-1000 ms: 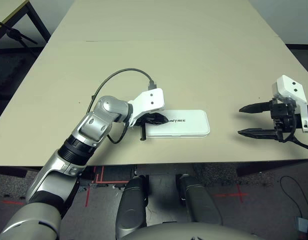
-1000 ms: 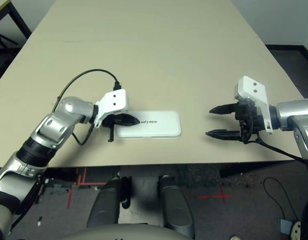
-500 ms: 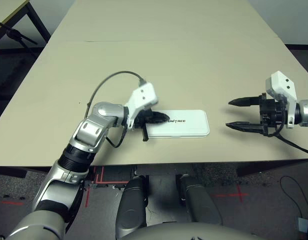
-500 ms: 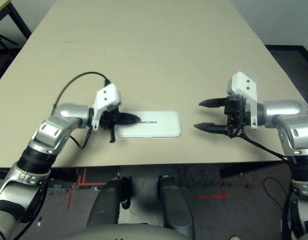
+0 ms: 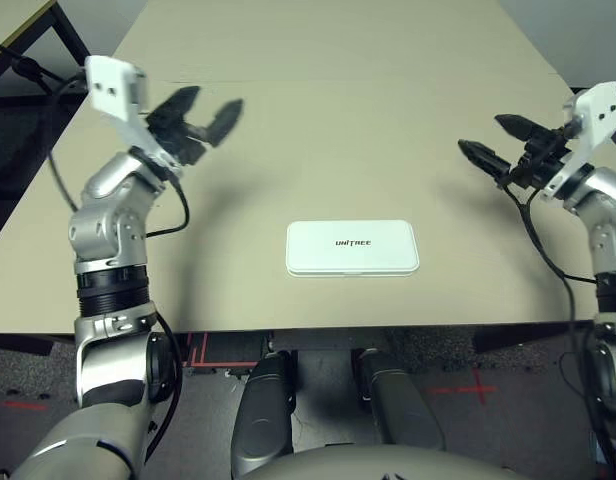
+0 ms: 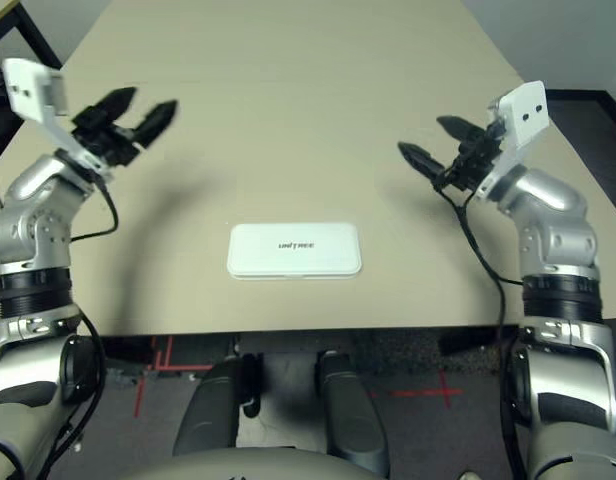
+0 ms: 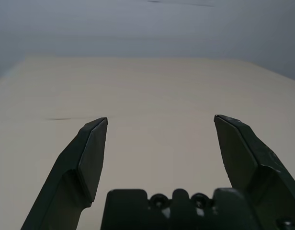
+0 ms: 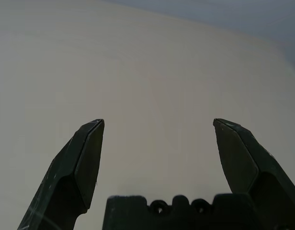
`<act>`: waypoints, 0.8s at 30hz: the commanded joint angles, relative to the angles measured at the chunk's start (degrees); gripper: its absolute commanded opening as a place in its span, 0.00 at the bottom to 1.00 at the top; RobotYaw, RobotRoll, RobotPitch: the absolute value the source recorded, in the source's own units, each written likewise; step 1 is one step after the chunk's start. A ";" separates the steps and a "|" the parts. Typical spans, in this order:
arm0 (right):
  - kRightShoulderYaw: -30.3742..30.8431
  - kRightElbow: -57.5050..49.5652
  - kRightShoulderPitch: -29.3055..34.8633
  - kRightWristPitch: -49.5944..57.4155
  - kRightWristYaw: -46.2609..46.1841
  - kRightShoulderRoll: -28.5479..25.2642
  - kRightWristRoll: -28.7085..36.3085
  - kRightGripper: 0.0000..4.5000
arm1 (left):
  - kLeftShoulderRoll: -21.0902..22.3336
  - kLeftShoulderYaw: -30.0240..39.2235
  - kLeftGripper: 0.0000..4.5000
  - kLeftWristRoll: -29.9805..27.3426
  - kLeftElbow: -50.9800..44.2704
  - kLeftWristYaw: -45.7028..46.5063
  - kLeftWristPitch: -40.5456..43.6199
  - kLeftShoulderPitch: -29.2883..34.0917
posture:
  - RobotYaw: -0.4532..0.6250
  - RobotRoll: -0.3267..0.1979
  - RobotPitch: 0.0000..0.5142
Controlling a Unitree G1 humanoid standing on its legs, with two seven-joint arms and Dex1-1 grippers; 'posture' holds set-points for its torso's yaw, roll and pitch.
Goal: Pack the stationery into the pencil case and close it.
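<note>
One pencil case (image 5: 352, 247) is seen, a flat white rounded rectangle lying closed on the beige table (image 5: 338, 110), near the table's front edge and roughly midway between the two arms. Dark "UNITREE" lettering is carried on its lid, which is turned up toward the camera. No loose stationery items can be counted on the tabletop around it; what lies inside the shut case cannot be told.

Two grippers are counted, one on each arm, both raised above the table and well apart from the case. The left gripper (image 5: 200, 112) is held up over the left part of the table, beyond the case, with its two black fingers spread wide; in the left wrist view the fingers (image 7: 90, 158) are shown far apart with bare tabletop between them, and nothing is held or touched. A black cable is seen running down from the white wrist housing along the left arm.

The right gripper (image 5: 496, 140) is held up over the right part of the table, likewise beyond the case, its fingers parted widely and directed toward the table's middle. In the right wrist view its fingers (image 8: 87, 158) are shown spread with plain table surface between them; nothing is gripped and nothing is contacted.
</note>
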 commanded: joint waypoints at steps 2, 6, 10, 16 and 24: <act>-1.93 8.37 -2.13 -6.05 -9.65 0.49 -3.60 1.00 | 1.89 2.18 0.99 1.52 9.76 1.99 -8.67 0.50 | 0.42 0.62 0.33; -2.60 14.59 -3.19 -9.16 -15.99 -0.05 -5.03 1.00 | 3.44 3.78 0.99 1.67 18.04 4.12 -14.68 -0.05 | 0.41 0.62 0.34; -3.35 18.77 -3.92 -11.14 -18.57 -0.23 -5.16 1.00 | 3.68 3.53 0.99 1.59 22.14 4.60 -18.09 -0.50 | 0.40 0.62 0.37; -3.48 18.05 -2.25 -11.65 -18.20 -0.25 -4.45 1.00 | 3.36 2.83 0.99 1.35 24.59 4.48 -20.27 -0.74 | 0.38 0.62 0.41; -3.35 16.59 -0.47 -11.52 -18.04 0.50 -4.06 1.00 | 3.68 1.89 0.99 1.61 25.60 4.03 -20.74 -1.08 | 0.38 0.62 0.44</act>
